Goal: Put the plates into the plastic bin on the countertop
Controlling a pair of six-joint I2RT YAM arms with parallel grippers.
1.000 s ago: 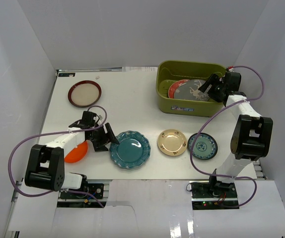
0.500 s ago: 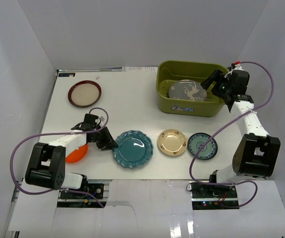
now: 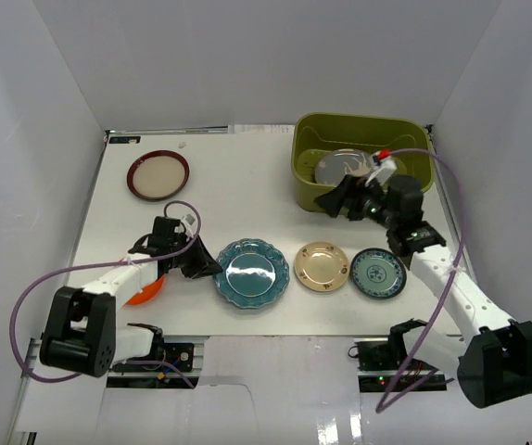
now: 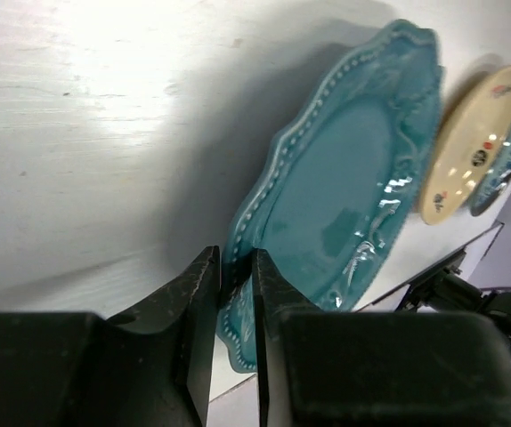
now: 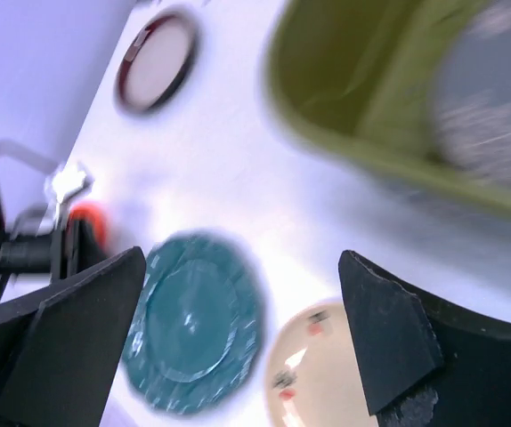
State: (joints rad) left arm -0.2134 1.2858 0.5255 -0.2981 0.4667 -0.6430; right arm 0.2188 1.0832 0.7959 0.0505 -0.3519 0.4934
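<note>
My left gripper (image 3: pixel 206 266) (image 4: pixel 236 276) is shut on the left rim of the large teal scalloped plate (image 3: pixel 252 273) (image 4: pixel 344 178), whose edge sits between the two fingers. My right gripper (image 3: pixel 331 201) (image 5: pixel 240 267) hangs open and empty above the countertop (image 3: pixel 238 204), just in front of the olive plastic bin (image 3: pixel 308 167) (image 5: pixel 362 89). A grey patterned plate (image 3: pixel 340 167) (image 5: pixel 496 107) lies inside the bin. The small gold plate (image 3: pixel 321 266) (image 5: pixel 318 374) and the blue-green plate (image 3: pixel 378 273) lie to the right of the teal one.
A white plate with a dark red rim (image 3: pixel 158 174) (image 5: pixel 156 60) lies at the back left. An orange plate (image 3: pixel 141 289) is partly hidden under my left arm. White walls enclose the countertop on three sides.
My left gripper has shut on the teal plate's rim, and the plate slid a little right. My right gripper has come out of the bin, leaving the grey plate there, and swung forward-left.
</note>
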